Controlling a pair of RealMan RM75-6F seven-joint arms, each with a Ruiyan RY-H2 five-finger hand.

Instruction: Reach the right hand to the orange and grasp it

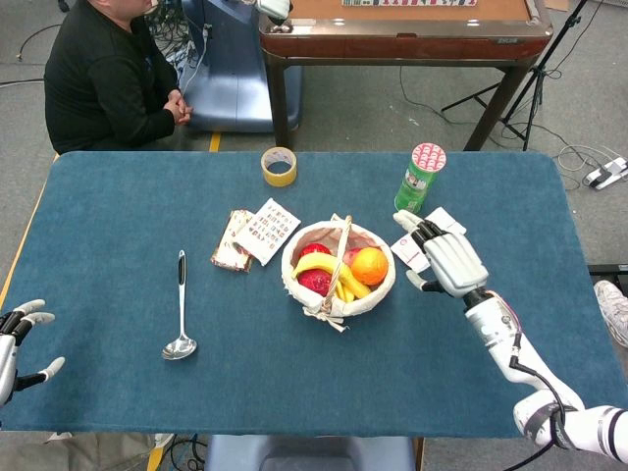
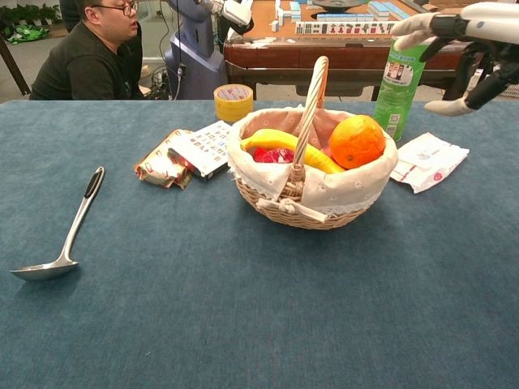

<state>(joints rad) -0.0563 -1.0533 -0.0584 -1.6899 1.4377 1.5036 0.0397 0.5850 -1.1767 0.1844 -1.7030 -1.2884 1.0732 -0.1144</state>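
Observation:
The orange (image 1: 369,265) (image 2: 357,141) lies in the wicker basket (image 1: 293,280) (image 2: 316,198) on its right side, beside a banana (image 1: 324,270) (image 2: 280,145) and red fruit. My right hand (image 1: 446,257) (image 2: 466,49) hovers to the right of the basket, open, fingers spread, holding nothing. My left hand (image 1: 20,339) is at the table's near left edge, open and empty; the chest view does not show it.
A green can (image 1: 419,179) (image 2: 399,79) and a white packet (image 1: 432,234) (image 2: 427,160) lie behind and right of the basket. Snack packets (image 1: 253,235) (image 2: 182,156), a tape roll (image 1: 280,166) and a ladle (image 1: 181,309) (image 2: 61,235) lie left. A man sits beyond the table.

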